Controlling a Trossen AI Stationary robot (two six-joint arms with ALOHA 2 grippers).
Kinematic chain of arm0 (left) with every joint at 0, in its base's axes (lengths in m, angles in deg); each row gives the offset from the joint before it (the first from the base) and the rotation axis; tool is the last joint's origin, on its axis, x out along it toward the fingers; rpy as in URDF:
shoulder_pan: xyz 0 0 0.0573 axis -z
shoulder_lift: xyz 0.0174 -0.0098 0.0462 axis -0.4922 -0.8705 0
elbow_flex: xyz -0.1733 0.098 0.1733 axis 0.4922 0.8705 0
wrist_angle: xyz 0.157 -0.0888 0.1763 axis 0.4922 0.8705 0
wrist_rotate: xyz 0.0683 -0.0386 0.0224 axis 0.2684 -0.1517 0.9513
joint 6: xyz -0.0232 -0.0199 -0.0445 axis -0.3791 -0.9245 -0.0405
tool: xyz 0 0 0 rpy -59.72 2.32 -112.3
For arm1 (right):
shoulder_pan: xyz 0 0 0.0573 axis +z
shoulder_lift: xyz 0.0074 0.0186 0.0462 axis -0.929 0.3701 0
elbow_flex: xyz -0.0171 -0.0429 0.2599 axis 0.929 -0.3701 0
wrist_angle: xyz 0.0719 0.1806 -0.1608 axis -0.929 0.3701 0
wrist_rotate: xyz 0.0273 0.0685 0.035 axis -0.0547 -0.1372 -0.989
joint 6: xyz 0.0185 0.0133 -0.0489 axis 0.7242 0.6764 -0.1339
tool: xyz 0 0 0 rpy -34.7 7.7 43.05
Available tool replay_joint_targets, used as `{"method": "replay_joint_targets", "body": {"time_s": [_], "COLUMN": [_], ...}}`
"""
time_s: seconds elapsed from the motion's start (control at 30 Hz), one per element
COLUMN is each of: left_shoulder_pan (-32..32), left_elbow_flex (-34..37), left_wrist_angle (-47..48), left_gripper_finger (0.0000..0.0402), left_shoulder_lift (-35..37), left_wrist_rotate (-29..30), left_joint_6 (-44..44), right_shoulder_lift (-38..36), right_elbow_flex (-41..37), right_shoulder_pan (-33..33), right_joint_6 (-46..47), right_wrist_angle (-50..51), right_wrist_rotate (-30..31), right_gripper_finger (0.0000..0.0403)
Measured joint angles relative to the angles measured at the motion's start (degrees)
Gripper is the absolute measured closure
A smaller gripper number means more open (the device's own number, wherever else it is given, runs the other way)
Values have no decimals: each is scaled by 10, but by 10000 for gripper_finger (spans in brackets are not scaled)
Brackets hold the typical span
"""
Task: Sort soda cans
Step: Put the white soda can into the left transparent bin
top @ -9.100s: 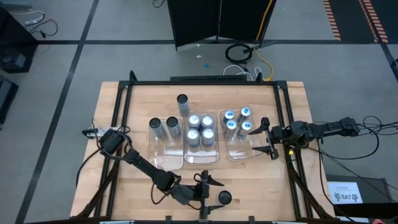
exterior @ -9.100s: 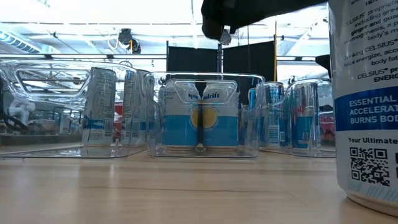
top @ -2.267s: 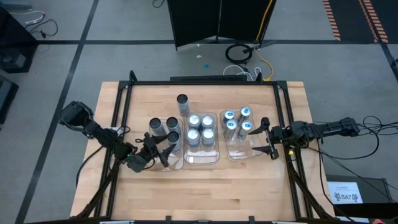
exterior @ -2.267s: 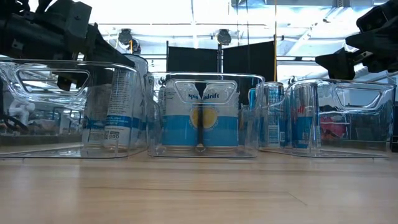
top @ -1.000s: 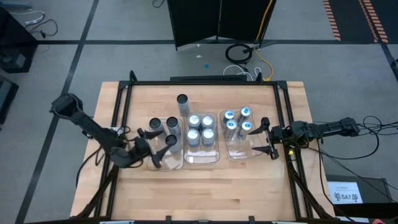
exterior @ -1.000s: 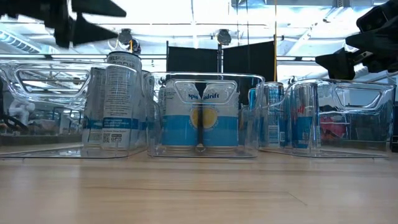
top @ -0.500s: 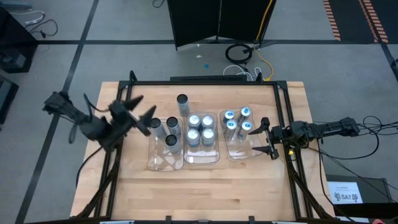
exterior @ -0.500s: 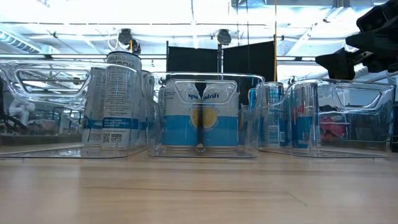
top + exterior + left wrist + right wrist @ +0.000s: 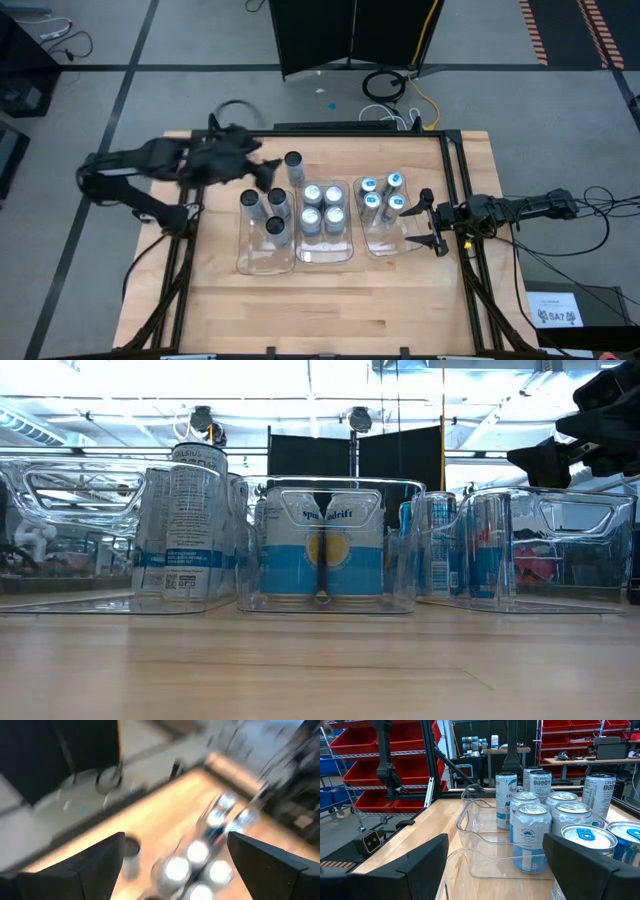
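I had the left gripper (image 9: 262,172) up over the far left of the bench (image 9: 400,290), its jaws apart and empty, apparently just beside the lone soda can (image 9: 293,161) standing outside the trays, though blur hid the gap. The remaining soda cans (image 9: 322,208) stood in three clear trays (image 9: 266,258). The right gripper (image 9: 428,222) waited at the right tray's edge, jaws spread, holding nothing.

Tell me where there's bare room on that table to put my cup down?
The near strip of the table, in front of the three trays, is bare wood. The far right corner looks free too. The middle is crowded with cans, and one can stands alone behind them.
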Motion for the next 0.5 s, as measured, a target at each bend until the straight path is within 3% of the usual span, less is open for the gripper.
{"method": "replay_joint_targets", "body": {"time_s": [0.1,0.5], "left_shoulder_pan": [-62,-223], "left_elbow_flex": [-27,-40], "left_wrist_angle": [47,50], "left_gripper_finger": [43,43], "left_shoulder_lift": [-57,-191], "left_wrist_rotate": [-63,-232], "left_joint_6": [-10,-7], "right_shoulder_lift": [0,0], "right_elbow_flex": [0,0], "right_shoulder_pan": [0,0], "right_joint_6": [0,0], "right_wrist_angle": [0,0], "right_wrist_rotate": [0,0], "right_gripper_finger": [85,85]}}
